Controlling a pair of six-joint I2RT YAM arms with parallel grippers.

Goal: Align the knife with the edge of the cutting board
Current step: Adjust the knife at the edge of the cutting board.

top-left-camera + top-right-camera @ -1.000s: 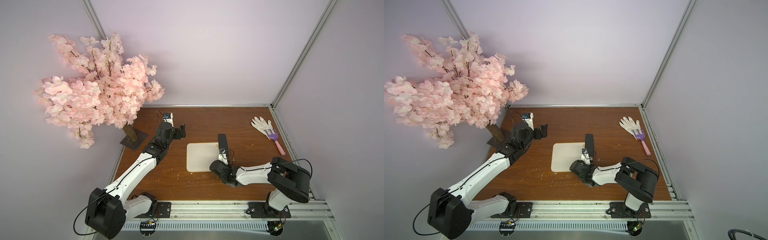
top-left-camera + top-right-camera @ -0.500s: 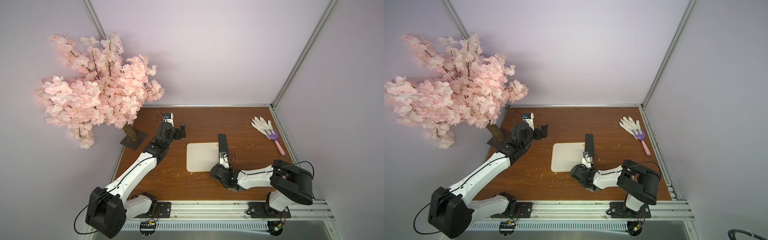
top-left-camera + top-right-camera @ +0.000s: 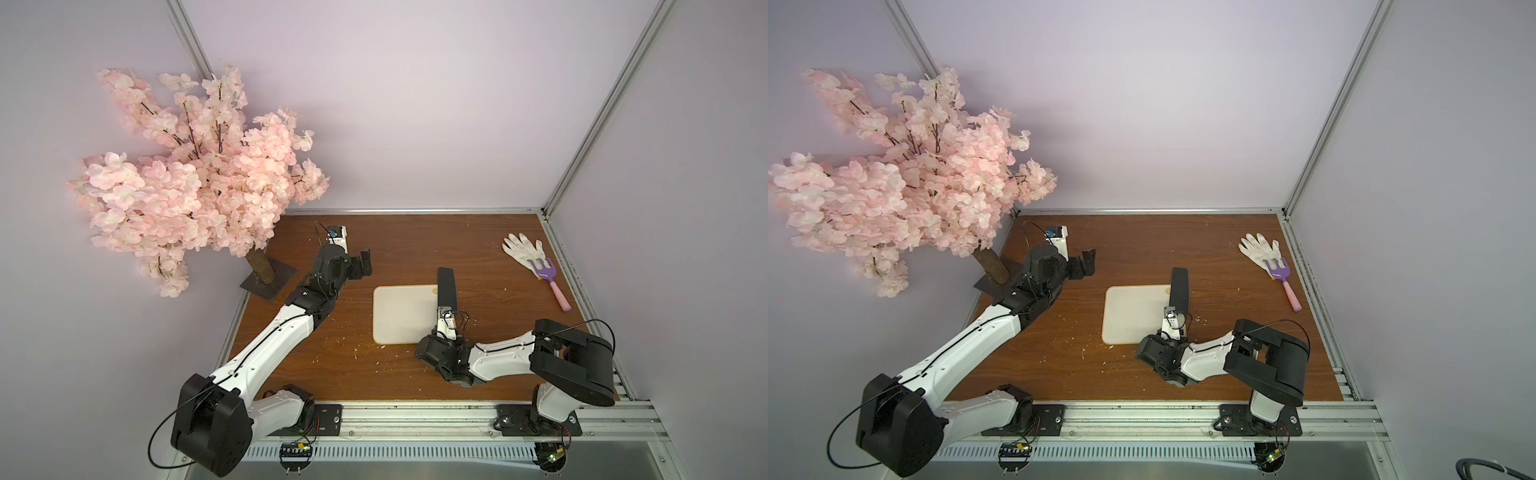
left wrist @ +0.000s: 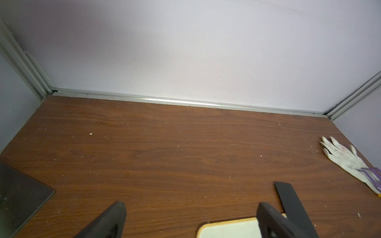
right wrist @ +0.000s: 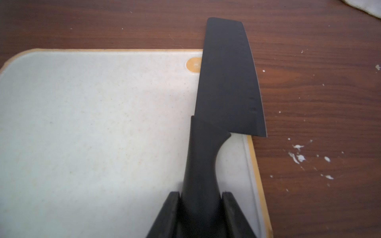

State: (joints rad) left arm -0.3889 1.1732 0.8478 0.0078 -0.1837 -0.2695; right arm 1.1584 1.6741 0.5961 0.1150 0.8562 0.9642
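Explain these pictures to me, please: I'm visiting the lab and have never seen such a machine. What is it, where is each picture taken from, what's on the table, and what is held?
This is a robot with two arms fixed to the front of a brown table. Two pictures come from one camera head overhead. The other two come from a small camera on each arm's wrist, looking along its tool. On the table are a white cutting board, a black knife, a white glove with a purple fork partly on it, and a pink blossom tree standing in the corner. The right tool is closed around the knife's handle. The blade lies roughly along one edge of the board, with its tip sticking out past the corner. The left tool is open and holds nothing.
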